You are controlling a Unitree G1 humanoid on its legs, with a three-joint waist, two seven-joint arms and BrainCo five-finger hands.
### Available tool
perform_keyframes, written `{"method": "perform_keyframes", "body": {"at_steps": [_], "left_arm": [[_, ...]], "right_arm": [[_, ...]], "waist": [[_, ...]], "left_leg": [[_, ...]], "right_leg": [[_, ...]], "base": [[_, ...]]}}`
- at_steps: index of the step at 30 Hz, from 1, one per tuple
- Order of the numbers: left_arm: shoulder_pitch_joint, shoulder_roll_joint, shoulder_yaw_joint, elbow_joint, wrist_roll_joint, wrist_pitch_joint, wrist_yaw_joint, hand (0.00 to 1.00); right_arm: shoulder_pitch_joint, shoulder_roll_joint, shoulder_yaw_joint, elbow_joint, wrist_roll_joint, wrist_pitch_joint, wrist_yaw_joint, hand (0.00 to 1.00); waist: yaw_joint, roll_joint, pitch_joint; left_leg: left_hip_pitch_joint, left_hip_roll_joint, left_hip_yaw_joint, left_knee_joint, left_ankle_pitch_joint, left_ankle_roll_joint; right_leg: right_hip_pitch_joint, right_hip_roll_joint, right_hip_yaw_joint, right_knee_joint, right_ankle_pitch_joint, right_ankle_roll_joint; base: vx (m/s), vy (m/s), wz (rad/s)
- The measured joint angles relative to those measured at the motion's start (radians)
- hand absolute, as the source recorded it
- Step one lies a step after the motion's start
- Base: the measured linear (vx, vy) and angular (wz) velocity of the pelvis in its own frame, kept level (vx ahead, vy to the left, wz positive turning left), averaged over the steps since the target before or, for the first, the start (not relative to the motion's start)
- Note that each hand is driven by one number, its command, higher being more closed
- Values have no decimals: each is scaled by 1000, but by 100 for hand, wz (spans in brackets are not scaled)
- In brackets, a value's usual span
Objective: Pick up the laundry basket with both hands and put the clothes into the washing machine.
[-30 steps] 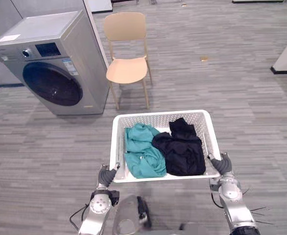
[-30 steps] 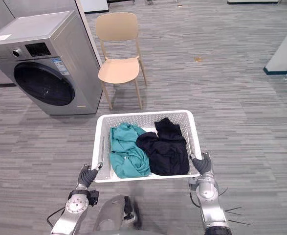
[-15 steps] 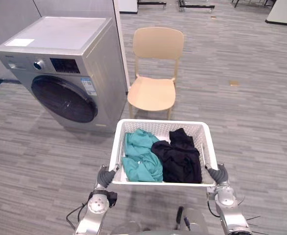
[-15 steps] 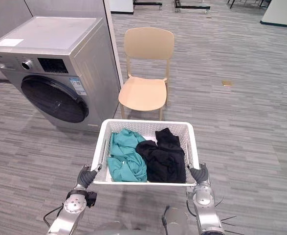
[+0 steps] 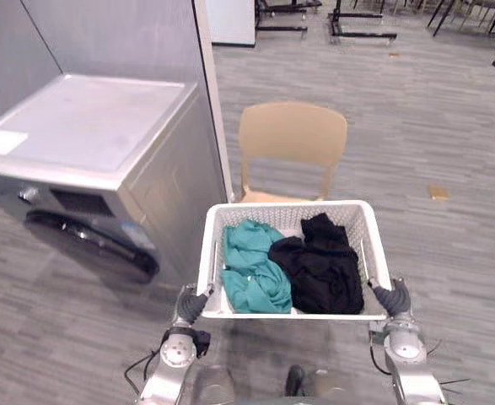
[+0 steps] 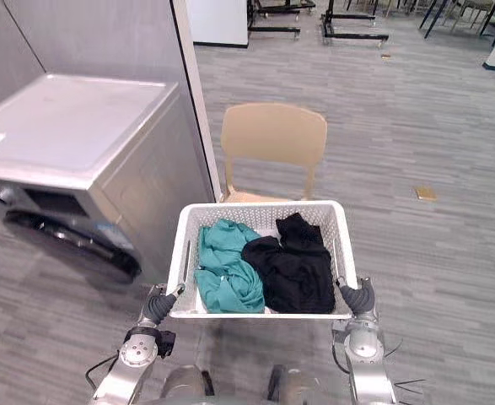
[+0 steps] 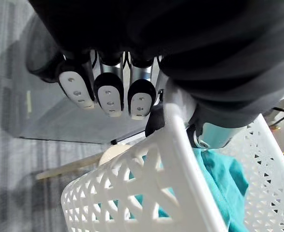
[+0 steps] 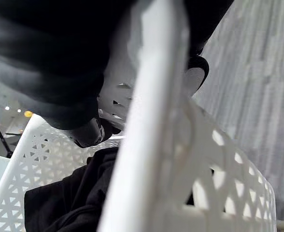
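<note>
surroundings: we see the washing machine (image 5: 87, 160) at the left, its dark round door (image 5: 91, 240) on the front; a grey wall panel (image 5: 121, 34) rises behind it.
in the way: a tan chair (image 5: 292, 135) stands just past the laundry basket's (image 5: 289, 206) far rim, beside the machine's right flank; the basket hides most of its seat.
floor: a small tan scrap (image 5: 438, 192) lies on the floor (image 5: 449, 110) at the right.
task thing: the basket hangs level between both hands, near and right of the machine, with a teal garment (image 5: 254, 266) on its left and a black garment (image 5: 323, 266) on its right.
left hand (image 5: 190, 305): at the near left corner, fingers (image 7: 108, 94) curled over the rim, thumb on the inner side, gripping it.
right hand (image 5: 394, 299): at the near right corner, clamped on the rim the same way, we judge from its wrist view.
materials: white plastic lattice walls with a smooth solid rim; crumpled soft cloth; brushed grey metal machine; moulded chair shell; striped grey planks.
</note>
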Motion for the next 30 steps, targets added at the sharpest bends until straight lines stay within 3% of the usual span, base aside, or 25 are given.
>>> {"method": "perform_keyframes", "body": {"at_steps": [1,4,7,10,14,18,22,26,27,30], "left_arm": [[17,-8,-2,-5,0,-1,-1,100],[-1,23,5,36,0,15,0,100],[21,26,9,35,-1,16,-1,100],[21,30,14,30,-1,16,0,100],[2,54,15,30,-1,16,2,100],[-116,56,22,75,-1,16,29,100],[-330,78,44,170,-23,16,88,100],[-445,94,89,206,-40,11,138,100],[-491,99,113,223,-40,11,153,0],[-627,95,181,282,-69,11,193,0]], "right_arm": [[-2,-29,-1,16,-1,-3,3,100],[-17,16,2,80,-5,10,14,100],[-45,16,5,107,-15,10,20,100],[-50,18,13,126,-22,10,16,100],[-89,23,32,188,-30,3,7,100],[-205,6,45,279,-28,1,-26,100],[-366,-10,50,323,2,3,-73,100],[-485,-5,73,355,41,5,-112,100],[-526,-5,83,355,45,5,-124,0],[-623,4,92,354,80,5,-144,0]], "waist": [[-1,46,6],[-6,-29,4],[2,-42,7],[2,-55,5],[-4,-99,-6],[-30,-92,51],[-28,-85,169],[-20,-85,203],[-19,-84,211],[-12,-79,223]], "left_leg": [[26,2,-73,-198,204,-7],[51,-83,-47,-194,162,17],[90,-103,4,-230,150,34],[139,-105,51,-286,150,34],[110,-100,111,-316,150,35],[-37,-57,126,-228,151,36],[-185,-31,123,-185,159,45],[-266,-18,136,-174,164,50],[-286,-13,137,-167,164,50],[-332,-1,141,-151,173,50]], "right_leg": [[11,16,35,23,-50,47],[14,-58,104,11,-64,59],[31,-82,153,-44,-5,73],[23,-87,198,-44,15,53],[-53,-89,228,-69,16,54],[-189,-67,236,-26,27,68],[-357,-51,237,53,35,83],[-470,-56,235,101,33,80],[-493,-58,226,114,33,79],[-548,-68,189,148,34,78]], "base": [[404,317,-27],[342,258,-9],[202,143,-36],[60,69,-48],[-13,22,-55],[-99,-3,-27],[-212,31,-7],[-131,19,-6],[-63,-15,-3],[-35,-35,-3]]}}
